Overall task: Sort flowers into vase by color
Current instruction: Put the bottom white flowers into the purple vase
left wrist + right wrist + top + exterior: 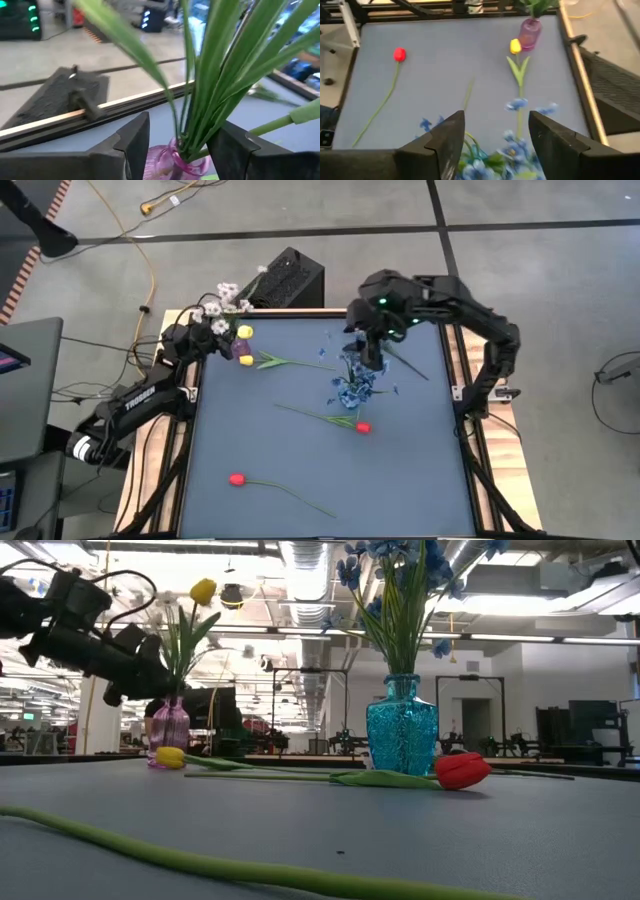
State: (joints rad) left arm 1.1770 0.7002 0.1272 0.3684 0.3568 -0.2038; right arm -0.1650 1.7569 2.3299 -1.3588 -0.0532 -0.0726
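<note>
A pink vase [243, 348] [169, 725] stands at the table's far left and holds a yellow bud [203, 590] on green stems [200, 100]. My left gripper [182, 145] [226, 340] is open, one finger on each side of those stems just above the vase's mouth, with a gap on both sides. White blossoms [224, 298] show beside it; what they stand in is hidden. A blue vase [402, 735] holds blue sprigs [352, 385]. My right gripper [495, 145] [368, 358] hovers open above them. One yellow-bud flower [272, 362] and two red tulips [362, 426] [237, 478] lie flat on the table.
The table's wooden rim [455, 380] runs along its sides. A black box [285, 278] sits behind the far edge, and cables [150, 280] lie on the floor. The near red tulip's long stem [200, 860] crosses the front of the table.
</note>
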